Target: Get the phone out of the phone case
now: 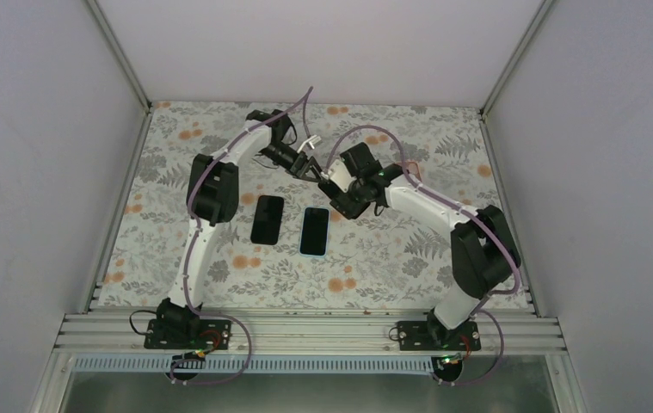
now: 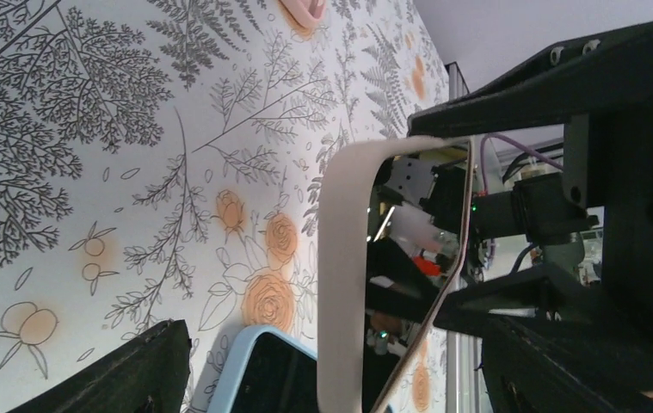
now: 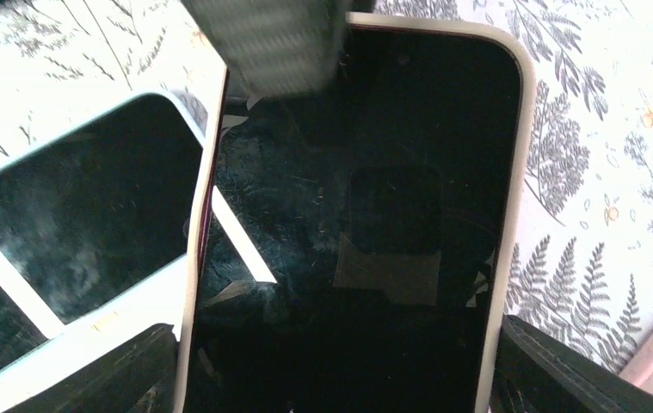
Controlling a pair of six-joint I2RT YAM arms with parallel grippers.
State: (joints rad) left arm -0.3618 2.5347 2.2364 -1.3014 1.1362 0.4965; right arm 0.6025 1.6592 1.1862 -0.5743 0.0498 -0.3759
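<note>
A dark phone [image 1: 267, 219] lies flat on the flowered table [image 1: 391, 267], with a blue-cased phone [image 1: 314, 231] just to its right. Behind them my left gripper [image 1: 304, 163] is spread wide, one finger [image 3: 262, 43] across the screen's top corner. The phone [image 3: 357, 224], still in its cream case [image 2: 340, 258], is up off the table. My right gripper [image 3: 340, 383] pinches its long edges.

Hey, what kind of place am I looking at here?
Probably a robot test cell rather than a home: plain white panels wall in the table, an aluminium rail carries the left arm and right arm, and a floral cloth covers the worktop.
</note>
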